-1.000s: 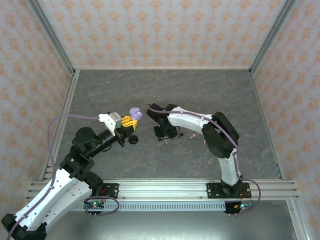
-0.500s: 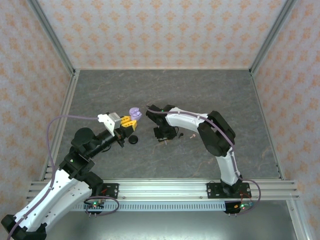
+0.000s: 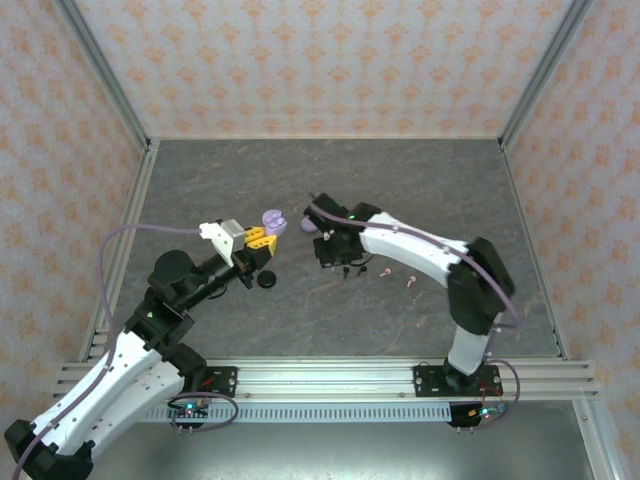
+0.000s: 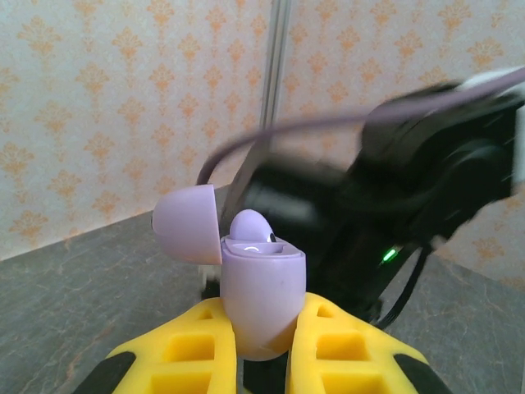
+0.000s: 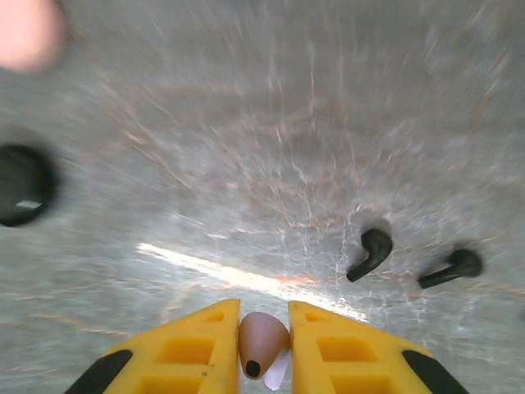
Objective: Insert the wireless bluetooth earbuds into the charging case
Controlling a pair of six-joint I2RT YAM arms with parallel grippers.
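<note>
Claws are both gripping. The left claw (image 4: 262, 328) is pinching the open lilac charging case (image 4: 262, 287) at its base, with one lilac earbud (image 4: 248, 226) sitting inside. The right claw (image 5: 262, 322), hovering just right of that case, is pinching a second lilac earbud (image 5: 262, 343). Two black earbuds (image 5: 369, 253) and two pale pink earbuds (image 3: 387, 272) are lying on the bench (image 3: 300, 320), right of the case and nearer the arm bases.
</note>
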